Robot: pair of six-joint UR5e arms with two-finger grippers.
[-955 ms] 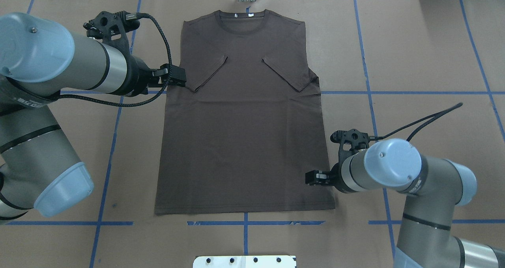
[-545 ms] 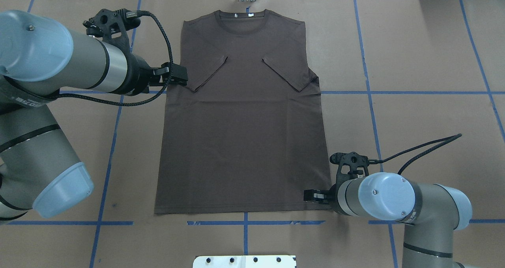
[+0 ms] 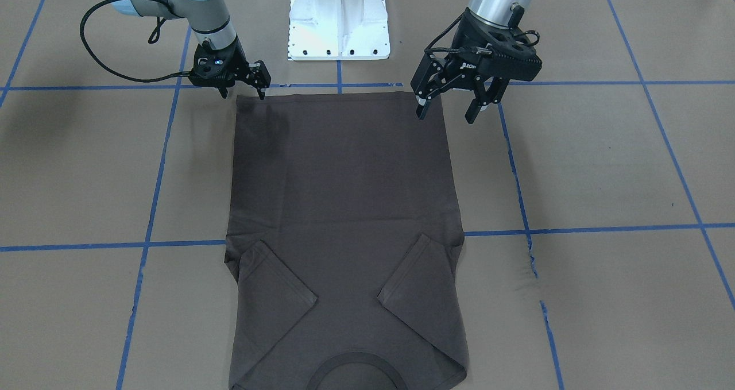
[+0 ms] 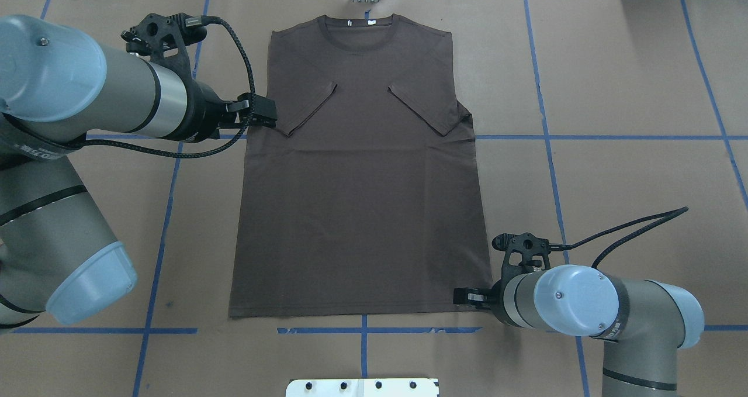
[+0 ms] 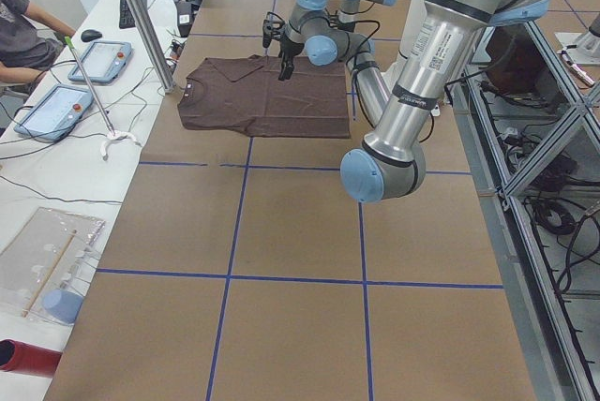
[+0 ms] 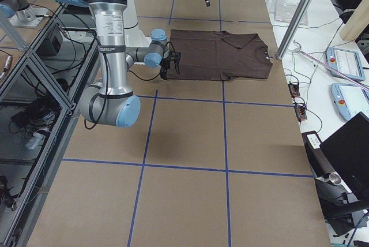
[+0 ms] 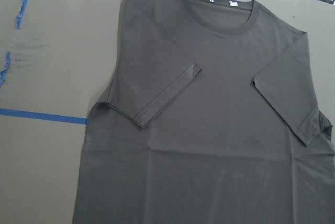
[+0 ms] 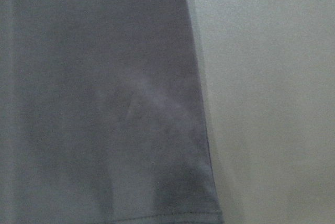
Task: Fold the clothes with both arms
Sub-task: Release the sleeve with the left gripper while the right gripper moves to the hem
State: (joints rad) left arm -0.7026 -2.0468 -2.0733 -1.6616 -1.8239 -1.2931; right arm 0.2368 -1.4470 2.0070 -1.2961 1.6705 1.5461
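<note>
The dark brown T-shirt [image 4: 359,210] lay flat on the table [image 4: 631,81]. The table was covered in brown paper with blue tape lines [image 4: 584,137] on it. The shirt's round collar [image 4: 362,34] was on the far side from the robot, and its bottom edge was on the near side. The left sleeve [image 4: 307,109] and the right sleeve [image 4: 423,110] were both folded in over the chest. The left gripper [image 3: 445,116] hung high above the table, over the shirt's left side by the folded sleeve. Its two fingers were wide apart and held nothing. The right gripper [image 3: 243,94] was down low at the shirt's bottom corner on the robot's right. Its fingers were apart too, one on each side of that corner. I could not tell if they touched the cloth. A white metal stand [image 3: 339,22] stood at the robot's edge of the table, just past the shirt's bottom edge.
</note>
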